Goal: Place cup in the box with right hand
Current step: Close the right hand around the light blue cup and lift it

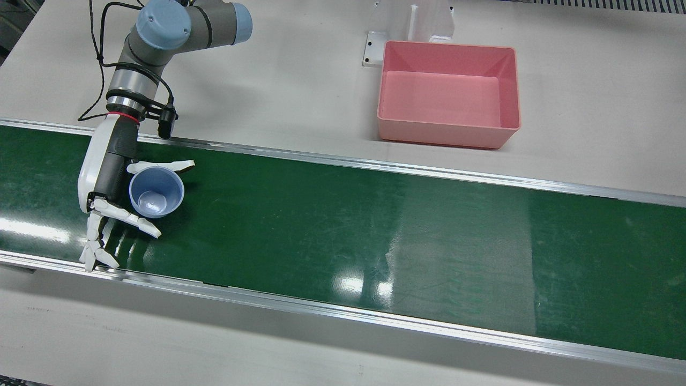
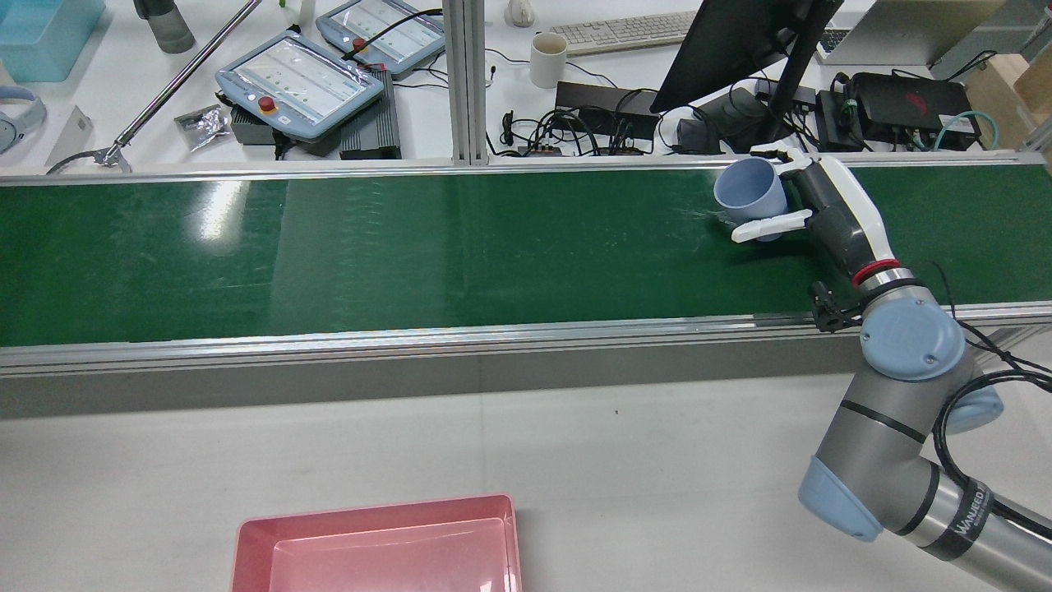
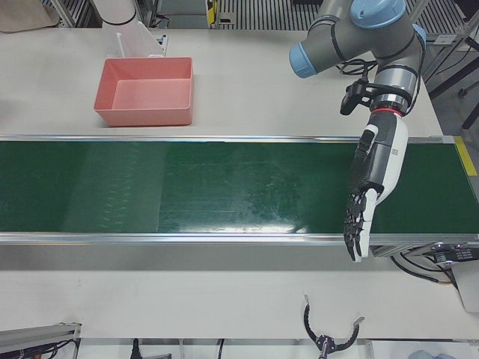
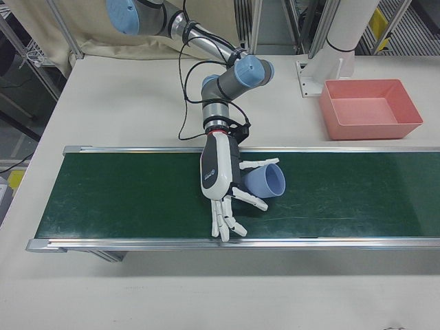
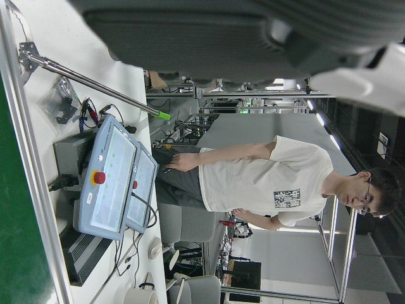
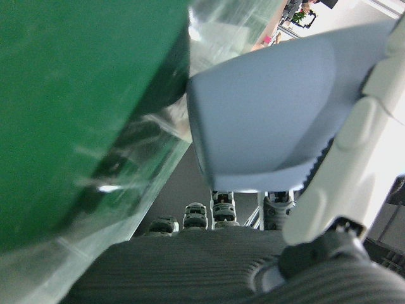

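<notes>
Surface: white table with the green conveyor belt running across it.
Pink box sits directly on the table on my side of the belt, just beside the belt's metal rail and touching a white bracket behind it. The blue cup is over the belt near one end, tilted; can't tell if it touches the belt.
</notes>
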Motion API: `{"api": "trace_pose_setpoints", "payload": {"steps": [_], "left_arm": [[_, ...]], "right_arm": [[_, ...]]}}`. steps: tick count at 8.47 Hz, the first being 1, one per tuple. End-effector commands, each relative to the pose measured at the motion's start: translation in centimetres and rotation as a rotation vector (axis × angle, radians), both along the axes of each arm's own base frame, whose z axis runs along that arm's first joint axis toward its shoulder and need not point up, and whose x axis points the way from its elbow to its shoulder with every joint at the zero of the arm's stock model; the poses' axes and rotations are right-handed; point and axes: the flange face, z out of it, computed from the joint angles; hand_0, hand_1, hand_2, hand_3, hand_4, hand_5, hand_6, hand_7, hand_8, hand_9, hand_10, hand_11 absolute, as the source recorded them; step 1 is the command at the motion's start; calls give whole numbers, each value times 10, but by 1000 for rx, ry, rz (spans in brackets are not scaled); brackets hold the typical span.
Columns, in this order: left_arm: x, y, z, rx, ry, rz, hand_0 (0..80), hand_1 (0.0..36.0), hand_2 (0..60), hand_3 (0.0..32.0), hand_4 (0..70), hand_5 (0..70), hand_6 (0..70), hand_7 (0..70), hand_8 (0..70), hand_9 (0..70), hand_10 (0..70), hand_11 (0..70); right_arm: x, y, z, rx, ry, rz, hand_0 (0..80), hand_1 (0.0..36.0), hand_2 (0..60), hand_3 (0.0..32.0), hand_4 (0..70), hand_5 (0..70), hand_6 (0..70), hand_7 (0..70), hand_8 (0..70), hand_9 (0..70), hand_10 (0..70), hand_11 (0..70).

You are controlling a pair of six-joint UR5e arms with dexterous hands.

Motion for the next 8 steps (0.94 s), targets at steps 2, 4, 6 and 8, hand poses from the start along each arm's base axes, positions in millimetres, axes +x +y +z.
{"api": "trace_pose_setpoints", "payload": {"steps": [2, 4, 6, 8], "left_arm": [[0, 0, 0, 0, 0, 0, 0, 0, 0, 0, 0, 0, 0, 0, 0, 0, 0, 0], [0, 0, 0, 0, 0, 0, 0, 0, 0, 0, 0, 0, 0, 0, 0, 0, 0, 0], [0, 0, 0, 0, 0, 0, 0, 0, 0, 0, 0, 0, 0, 0, 0, 0, 0, 0], [0, 0, 0, 1, 0, 0, 0, 0, 0, 0, 0, 0, 0, 0, 0, 0, 0, 0]], "right_arm": [[10, -4, -2, 5, 27, 20, 505, 181, 348, 0, 700, 4, 106, 440, 65, 169, 68, 93], [22, -6, -10, 18, 14, 40, 517, 211, 323, 0, 700, 24, 97, 381, 62, 155, 57, 85], [60, 22, -68, 131, -43, 57, 521, 237, 302, 0, 454, 44, 88, 325, 54, 136, 48, 82], [83, 80, -163, 329, -76, 30, 520, 233, 298, 0, 459, 43, 92, 351, 56, 142, 41, 71]]}}
